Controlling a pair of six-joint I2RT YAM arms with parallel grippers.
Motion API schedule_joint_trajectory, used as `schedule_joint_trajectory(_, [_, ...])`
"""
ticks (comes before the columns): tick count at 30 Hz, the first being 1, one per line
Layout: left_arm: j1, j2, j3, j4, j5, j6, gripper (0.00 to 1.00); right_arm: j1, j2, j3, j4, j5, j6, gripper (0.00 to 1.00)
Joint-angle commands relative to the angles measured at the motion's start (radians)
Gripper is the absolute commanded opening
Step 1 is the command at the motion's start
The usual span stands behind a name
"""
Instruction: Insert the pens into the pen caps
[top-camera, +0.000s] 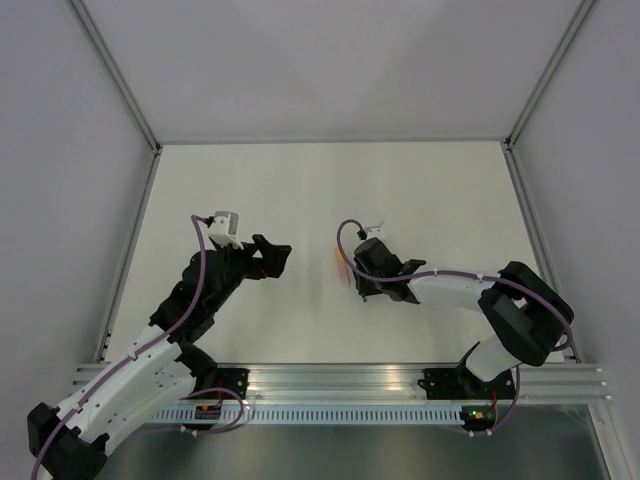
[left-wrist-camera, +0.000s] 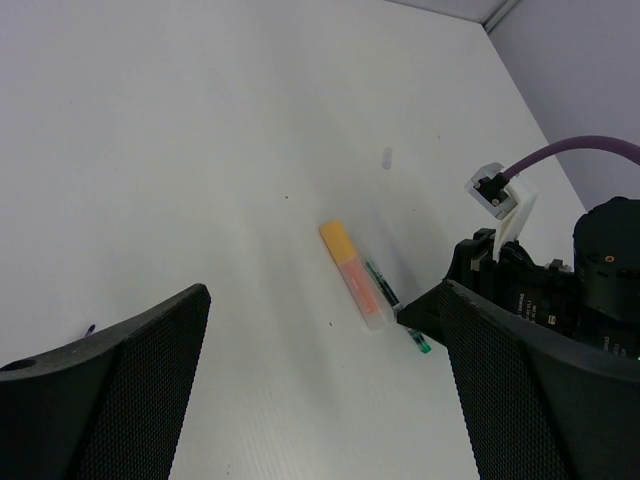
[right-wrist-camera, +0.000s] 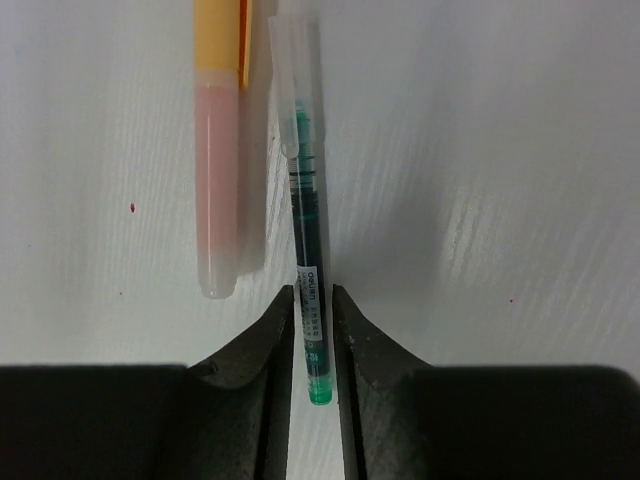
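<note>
- Right gripper (right-wrist-camera: 312, 300): jaws are narrowly parted, flanking the tail of a thin dark green plastic pen (right-wrist-camera: 308, 225); slim gaps are seen.
- Translucent orange-pink pen (right-wrist-camera: 217, 180) is laid at its 9 o'clock.
- Left gripper (top-camera: 277, 258) is spread wide, empty.

left end effector (left-wrist-camera: 325, 288) spread wide; right end effector (right-wrist-camera: 313, 300) with jaws narrowly parted

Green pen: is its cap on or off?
On. A clear cap sits over the tip of the green pen, right wrist view.
</note>
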Motion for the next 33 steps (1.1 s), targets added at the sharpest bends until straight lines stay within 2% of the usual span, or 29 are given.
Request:
schedule_joint_trajectory(1, [0.001, -0.013, -0.006, 0.008, -0.010, 0.035, 0.99, -0.008, 0.029, -0.009, -0.073, 0.046, 0.014, 0.26])
schedule_joint_trajectory(8, [0.001, -0.014, -0.007, 0.004, -0.022, 0.035, 0.99, -0.008, 0.006, -0.024, -0.055, 0.003, 0.014, 0.27])
schedule_joint_trajectory(11, [0.001, -0.010, -0.009, 0.007, -0.022, 0.038, 0.99, -0.009, -0.040, 0.003, -0.117, 0.020, -0.009, 0.31])
schedule_joint_trajectory(15, [0.001, 0.001, -0.012, 0.011, -0.038, 0.041, 0.99, -0.058, -0.171, 0.093, -0.214, 0.057, -0.042, 0.35])
schedule_joint_trajectory(18, [0.001, 0.004, -0.015, 0.013, -0.045, 0.046, 0.99, -0.117, -0.190, 0.201, -0.260, 0.109, -0.076, 0.42])
schedule_joint_trajectory(23, [0.001, 0.004, -0.032, 0.028, -0.065, 0.049, 0.99, -0.221, -0.010, 0.411, -0.303, 0.094, -0.116, 0.42])
schedule_joint_trajectory(28, [0.001, -0.008, -0.040, 0.034, -0.070, 0.046, 0.98, -0.272, 0.145, 0.549, -0.311, 0.095, -0.141, 0.43])
schedule_joint_trajectory(33, [0.001, -0.004, -0.041, 0.038, -0.061, 0.038, 0.98, -0.316, 0.293, 0.680, -0.345, 0.101, -0.081, 0.43])
